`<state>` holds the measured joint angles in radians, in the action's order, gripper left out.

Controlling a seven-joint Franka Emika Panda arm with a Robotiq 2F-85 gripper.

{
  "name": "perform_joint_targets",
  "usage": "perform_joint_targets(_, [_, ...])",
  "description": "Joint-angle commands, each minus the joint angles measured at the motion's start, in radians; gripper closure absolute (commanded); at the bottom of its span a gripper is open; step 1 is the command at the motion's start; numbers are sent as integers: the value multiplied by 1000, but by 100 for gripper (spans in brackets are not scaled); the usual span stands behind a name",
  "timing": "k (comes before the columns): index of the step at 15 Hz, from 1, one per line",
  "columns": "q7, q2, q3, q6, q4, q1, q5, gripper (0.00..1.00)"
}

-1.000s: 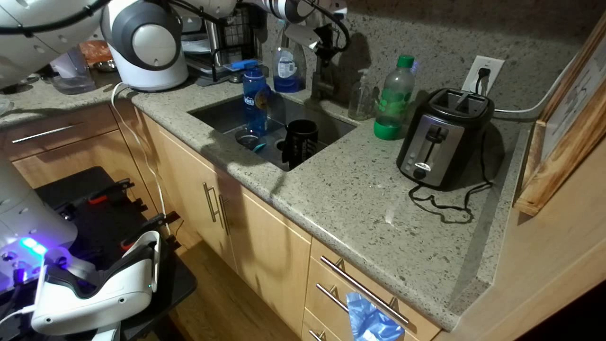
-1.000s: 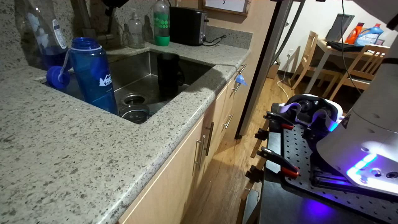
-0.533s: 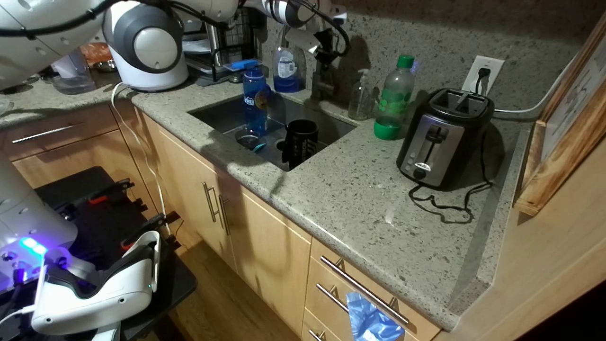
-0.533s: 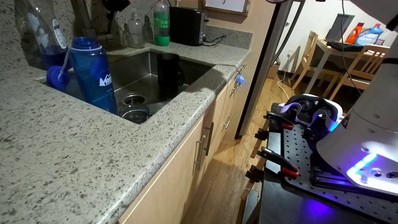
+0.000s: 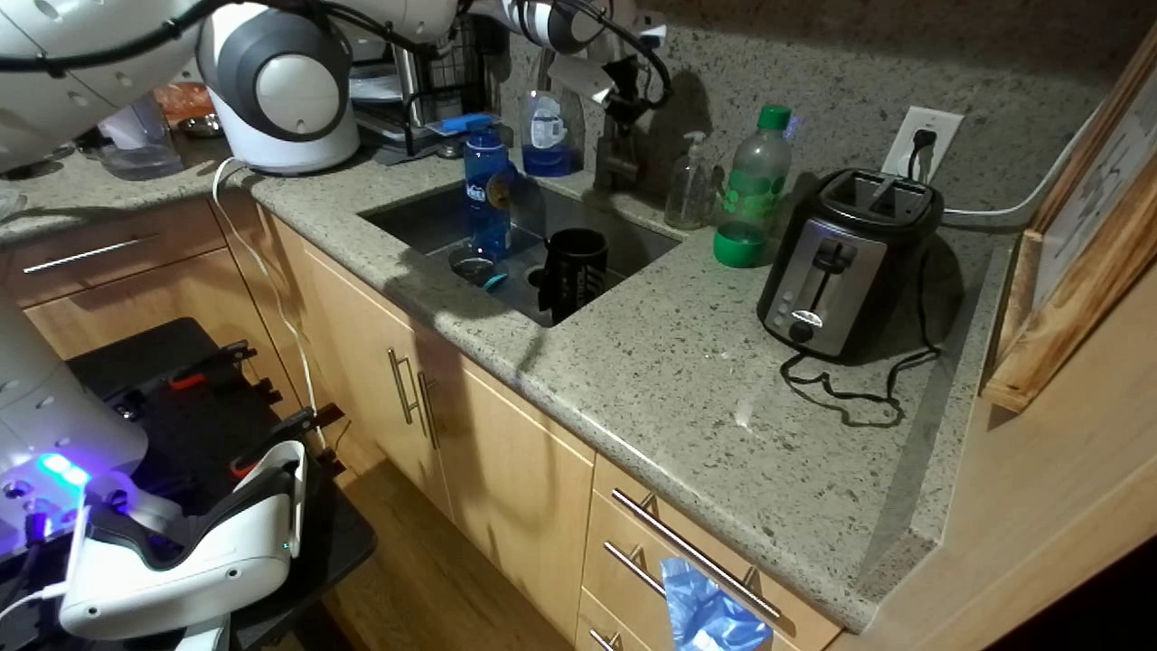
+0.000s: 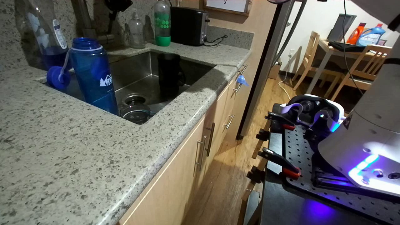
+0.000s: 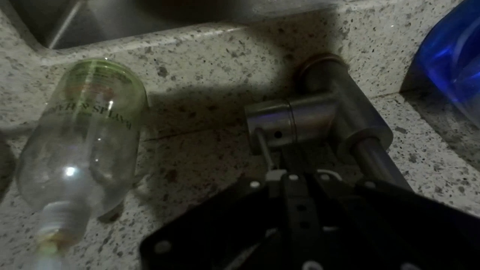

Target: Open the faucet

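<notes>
My gripper [image 7: 302,167] hangs above the counter [image 5: 687,362] just behind the sink [image 6: 140,64], its fingers [image 7: 296,198] clenched close together, their very ends lost in shadow. The faucet [image 7: 352,108] stands right beside them at the sink's back edge, a grey metal body with a short cylinder branching off sideways. Out of that cylinder a thin lever [image 7: 264,148] reaches up to just beside my fingers; in this dimness I cannot tell whether it touches them. To one side of the faucet I see a clear pump bottle [image 7: 82,150], to the other the soap bottle [image 5: 550,136] with its blue liquid. In both exterior views a black mug [image 5: 578,271] and a blue water bottle [image 6: 92,75] stand in the sink; in an exterior view the bottle's cap [image 6: 58,77] hangs by its strap. Farther along the counter, a green-bottomed bottle [image 5: 753,190] stands near the toaster [image 5: 836,271]. A white headset [image 5: 190,570] sits close to my base [image 5: 54,407].
</notes>
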<state>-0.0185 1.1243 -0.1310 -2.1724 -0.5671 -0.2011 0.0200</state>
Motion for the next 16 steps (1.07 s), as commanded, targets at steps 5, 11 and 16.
perform_joint_targets(5, [-3,23,9,-6,38,-7,-8,99])
perform_joint_targets(11, [-2,31,12,-9,40,-19,-9,99])
perform_joint_targets(16, [2,37,18,-9,40,-31,-10,99])
